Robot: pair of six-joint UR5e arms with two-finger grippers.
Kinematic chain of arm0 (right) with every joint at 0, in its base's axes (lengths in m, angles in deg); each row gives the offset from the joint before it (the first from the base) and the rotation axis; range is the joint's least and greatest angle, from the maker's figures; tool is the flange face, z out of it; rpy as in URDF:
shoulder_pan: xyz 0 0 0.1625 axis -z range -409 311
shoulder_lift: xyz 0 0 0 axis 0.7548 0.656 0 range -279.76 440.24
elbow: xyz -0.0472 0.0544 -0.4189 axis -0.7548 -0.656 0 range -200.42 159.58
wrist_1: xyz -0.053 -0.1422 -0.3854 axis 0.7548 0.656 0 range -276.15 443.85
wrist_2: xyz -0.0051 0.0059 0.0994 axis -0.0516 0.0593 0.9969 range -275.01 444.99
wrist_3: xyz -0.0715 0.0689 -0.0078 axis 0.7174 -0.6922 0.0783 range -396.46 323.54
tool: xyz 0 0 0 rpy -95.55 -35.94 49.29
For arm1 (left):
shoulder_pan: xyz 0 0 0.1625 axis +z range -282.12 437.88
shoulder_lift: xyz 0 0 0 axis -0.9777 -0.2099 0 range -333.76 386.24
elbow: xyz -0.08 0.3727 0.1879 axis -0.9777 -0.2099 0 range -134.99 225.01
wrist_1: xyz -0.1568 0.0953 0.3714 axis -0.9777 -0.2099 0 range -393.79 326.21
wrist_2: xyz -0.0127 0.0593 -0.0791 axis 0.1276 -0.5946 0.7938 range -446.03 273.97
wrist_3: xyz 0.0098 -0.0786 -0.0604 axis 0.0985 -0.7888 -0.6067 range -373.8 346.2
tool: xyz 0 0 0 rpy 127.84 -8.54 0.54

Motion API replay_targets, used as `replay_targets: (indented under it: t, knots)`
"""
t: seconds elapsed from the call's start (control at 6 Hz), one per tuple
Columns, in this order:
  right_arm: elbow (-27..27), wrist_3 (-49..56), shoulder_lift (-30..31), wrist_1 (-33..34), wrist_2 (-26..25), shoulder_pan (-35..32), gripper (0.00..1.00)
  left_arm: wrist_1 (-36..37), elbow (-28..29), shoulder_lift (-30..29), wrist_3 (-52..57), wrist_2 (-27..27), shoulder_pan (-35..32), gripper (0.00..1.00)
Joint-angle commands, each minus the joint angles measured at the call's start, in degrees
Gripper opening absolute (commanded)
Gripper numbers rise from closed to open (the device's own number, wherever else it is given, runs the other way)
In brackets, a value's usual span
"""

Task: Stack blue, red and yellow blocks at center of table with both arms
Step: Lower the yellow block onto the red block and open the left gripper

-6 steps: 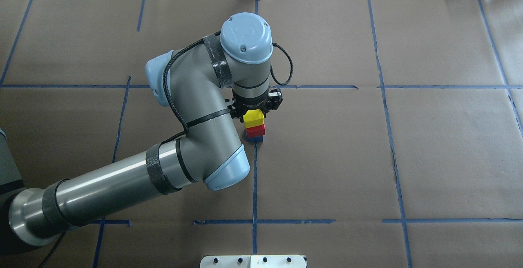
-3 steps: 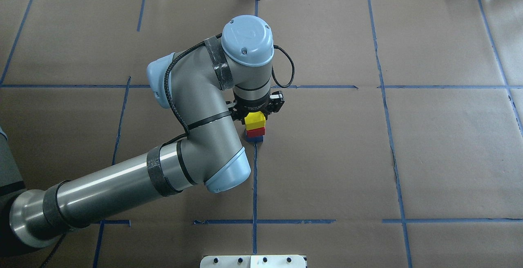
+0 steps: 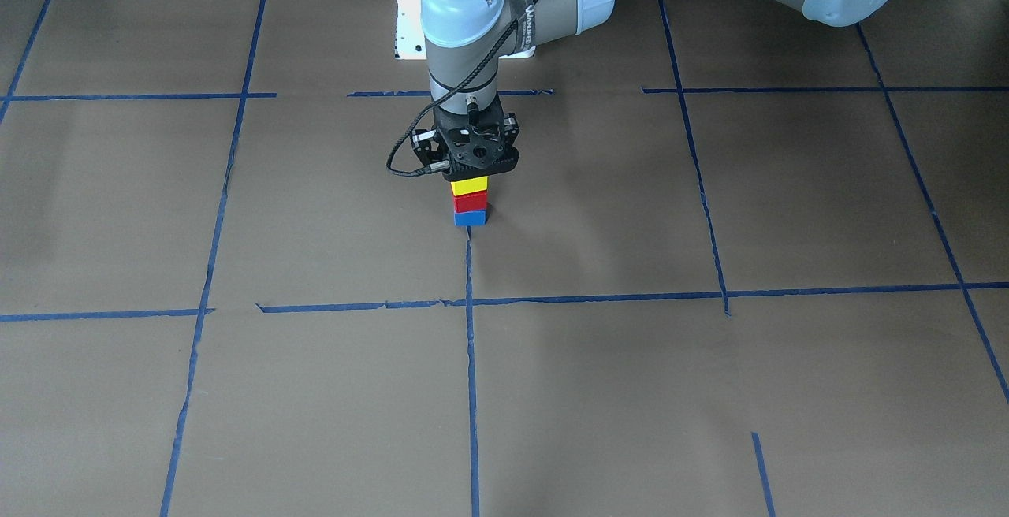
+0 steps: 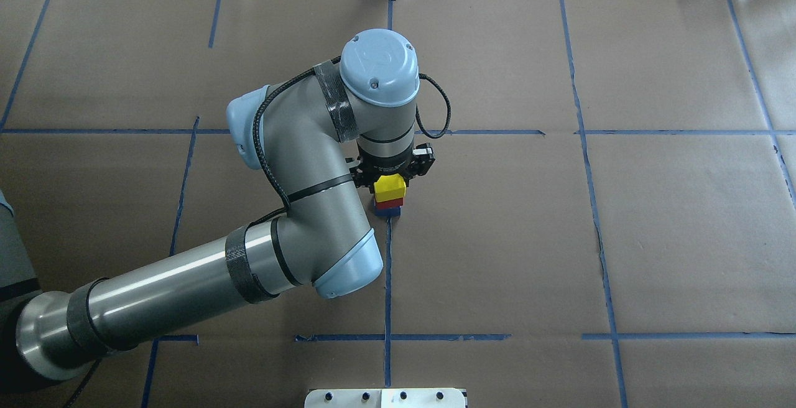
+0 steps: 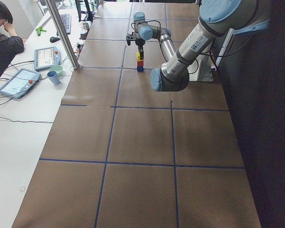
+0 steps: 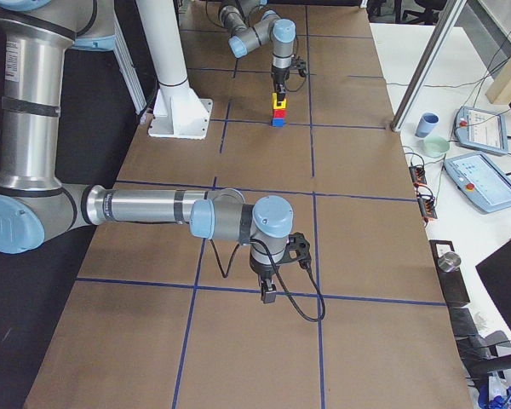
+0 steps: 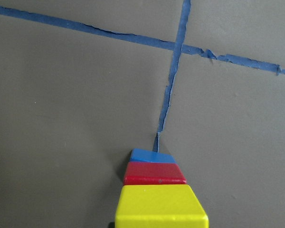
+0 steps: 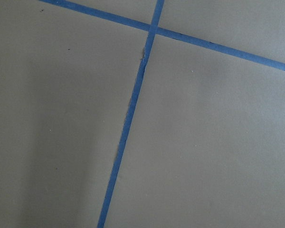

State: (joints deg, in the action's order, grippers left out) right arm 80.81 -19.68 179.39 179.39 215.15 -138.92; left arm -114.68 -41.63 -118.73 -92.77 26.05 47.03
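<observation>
Black two-finger left gripper (image 3: 471,175) clamped on glossy yellow cube (image 3: 470,185), stacked atop glossy red cube (image 3: 470,202) and glossy blue cube (image 3: 470,218), at centre of matte brown tape-gridded table (image 3: 709,391), right gripper (image 6: 270,294) well apart, empty, whether open or closed impossible to tell

yellow block (image 3: 469,185): plain glossy yellow
red block (image 3: 470,202): plain red
blue block (image 3: 470,218): plain blue
table (image 3: 236,391): matte brown, 1 flat tone
tape lines (image 3: 471,375): thin blue, grid pattern
left arm (image 4: 298,147): silver-grey tubes, light-blue joint caps, black cable and bands
left gripper (image 3: 470,174): black
right arm (image 6: 145,206): silver-grey, light-blue caps
pedestal (image 6: 166,51): white
cup (image 6: 427,124): blue
</observation>
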Motion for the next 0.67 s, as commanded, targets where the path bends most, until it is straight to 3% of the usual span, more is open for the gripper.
replay_targets:
  t: [0.0, 0.33, 0.5]
  knots:
    - [-0.06, 0.0, -0.01, 0.0, 0.0, 0.0, 1.0, -0.76, -0.11, 0.13, 0.75, -0.11, 0.01, 0.56]
    - [-0.06, 0.0, -0.01, 0.0, 0.09, 0.0, 1.0, -0.86, -0.2, 0.22, 0.75, -0.37, 0.01, 0.93]
    - [-0.06, 0.0, -0.01, 0.0, 0.0, 0.0, 1.0, -0.77, -0.28, 0.13, 0.75, -0.37, 0.01, 0.99]
